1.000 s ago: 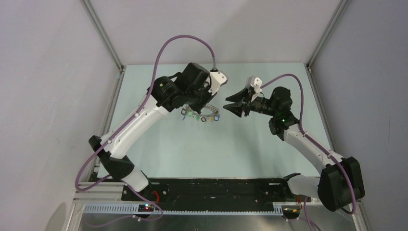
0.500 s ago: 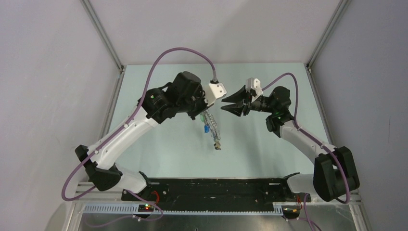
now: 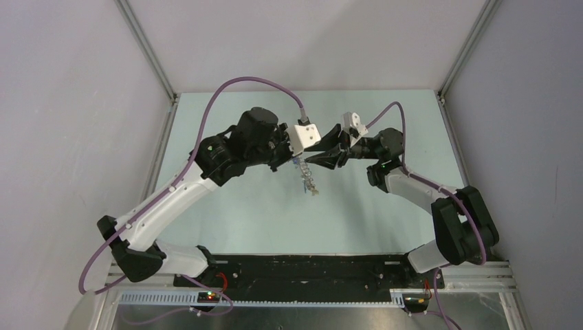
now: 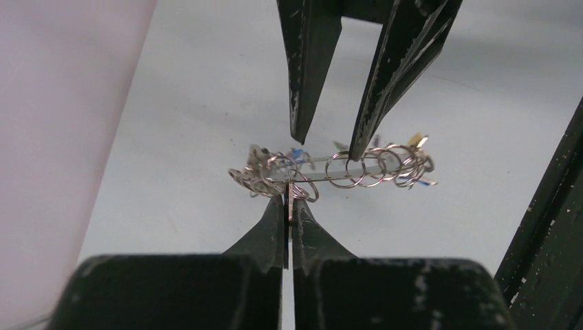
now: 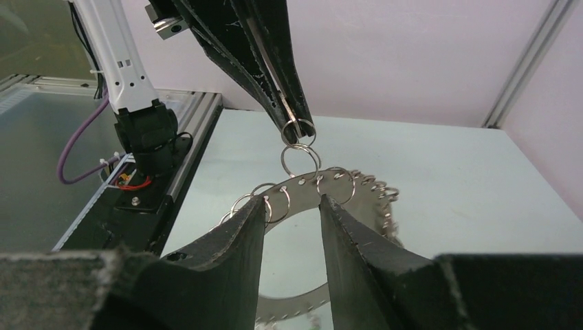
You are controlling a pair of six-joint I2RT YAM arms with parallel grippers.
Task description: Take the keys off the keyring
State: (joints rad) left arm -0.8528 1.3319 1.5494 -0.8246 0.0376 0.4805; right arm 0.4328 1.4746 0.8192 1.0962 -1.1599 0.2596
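At the left, left pincer (image 4: 289, 201): clamps shut on a small split ring (image 5: 298, 132) and hangs the whole bunch from it, seemingly clear of the counter (image 3: 275, 220). Lay spread low under this arm a second ago; dangled long and loose half a second ago; now hangs shorter, drawn in toward the middle.

In the middle, keyring (image 4: 317, 174): dangles just below the left tips, edge-on from the left wrist, strung with many small rings. Beneath it, keys (image 3: 309, 185): trail as a tight cluster, none visibly free, colours barely showing.

At the right, right pincer (image 5: 292, 206): gapes open, grips nothing. Stood well apart a second ago; now sits right at the bunch, with the keyring's upper run across the gap and a finger (image 4: 302, 82) to each side. Contact impossible to tell.

For the task: ring now offered up for a two-handed hold, no key off yet. Next, probably: close the right on the keyring or on one split ring, then work that ring round and off against the left's hold. Risk: slipping of thin wire between the pads, swinging of the bunch.
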